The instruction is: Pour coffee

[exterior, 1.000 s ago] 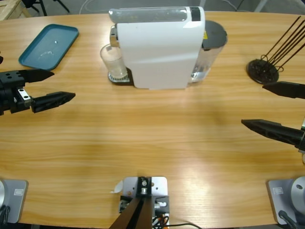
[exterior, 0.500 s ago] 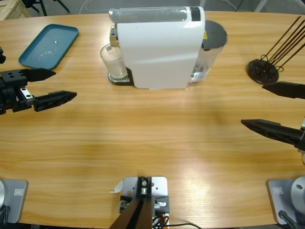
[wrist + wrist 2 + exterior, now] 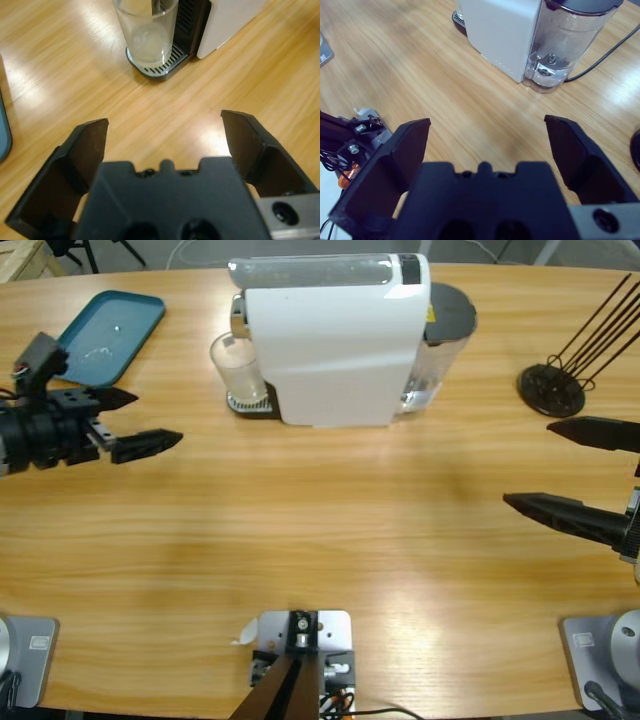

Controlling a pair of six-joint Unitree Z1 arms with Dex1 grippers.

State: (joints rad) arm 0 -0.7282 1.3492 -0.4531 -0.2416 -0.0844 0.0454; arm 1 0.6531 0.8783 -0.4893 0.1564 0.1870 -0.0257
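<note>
A white coffee machine (image 3: 335, 340) stands at the back middle of the table, with a clear water tank (image 3: 565, 45) at its right end. An empty clear glass (image 3: 238, 368) (image 3: 146, 31) stands on the machine's drip tray (image 3: 156, 67). My left gripper (image 3: 148, 421) (image 3: 165, 137) is open, left of the glass and pointed toward it, nothing between its fingers. My right gripper (image 3: 535, 466) (image 3: 487, 145) is open at the table's right edge, facing the machine's tank end, and holds nothing.
A teal tray (image 3: 103, 335) lies at the back left, just behind my left arm. A black stand with thin rods (image 3: 553, 388) sits at the back right. A black cable (image 3: 605, 55) runs from the machine. Bare wood lies between the grippers.
My left gripper has moved right and slightly toward the machine, turning so its wrist rises near the teal tray. The right gripper has stayed put.
</note>
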